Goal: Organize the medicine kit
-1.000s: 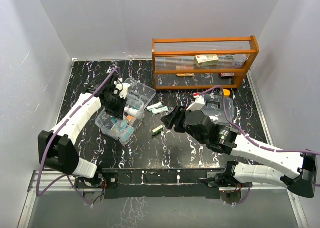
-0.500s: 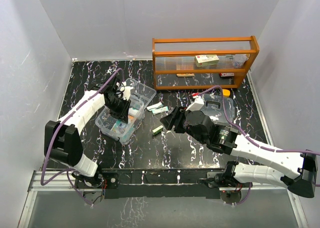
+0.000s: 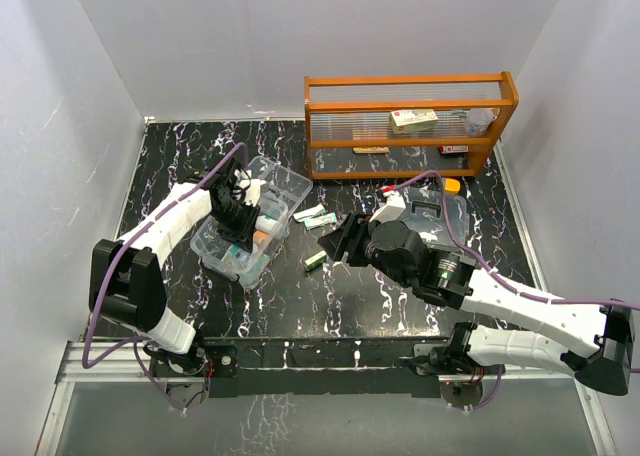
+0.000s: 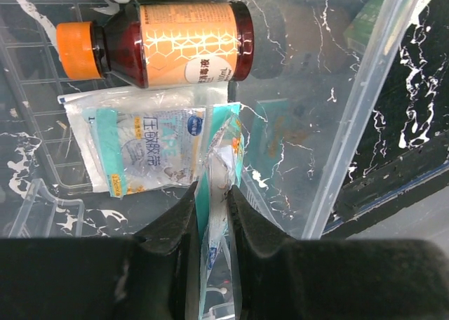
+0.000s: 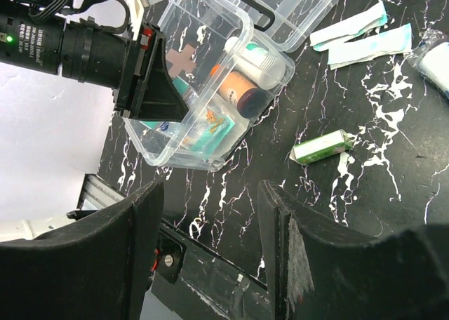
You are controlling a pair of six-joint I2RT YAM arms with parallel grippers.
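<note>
Seen from overhead, the medicine kit box (image 3: pixel 287 188) sits left of centre on the black marbled table (image 3: pixel 300 306), and the left gripper (image 3: pixel 236 232) is dipped into it. That view cannot show what the jaws are doing.

The left wrist camera can. Its fingers (image 4: pixel 175 222) are pressed tight on a clear-wrapped teal packet (image 4: pixel 219 158) inside the box. Just beside the packet lies a white sachet (image 4: pixel 140 148), and past that a brown bottle with an orange cap (image 4: pixel 175 43) lies on its side.

The right wrist camera shows the right gripper (image 5: pixel 210 188) spread wide with nothing between its fingers, hanging over the table near the box. It also shows a small green carton (image 5: pixel 321 148) lying apart from the box, two flat packets (image 5: pixel 361 36) further off, and the divided insert tray (image 5: pixel 295 1) just beyond the box.

Only the overhead view takes in the clear lid with its dark handle (image 3: pixel 445 211), partly under the right arm, and the orange rack (image 3: pixel 410 116) at the back.
</note>
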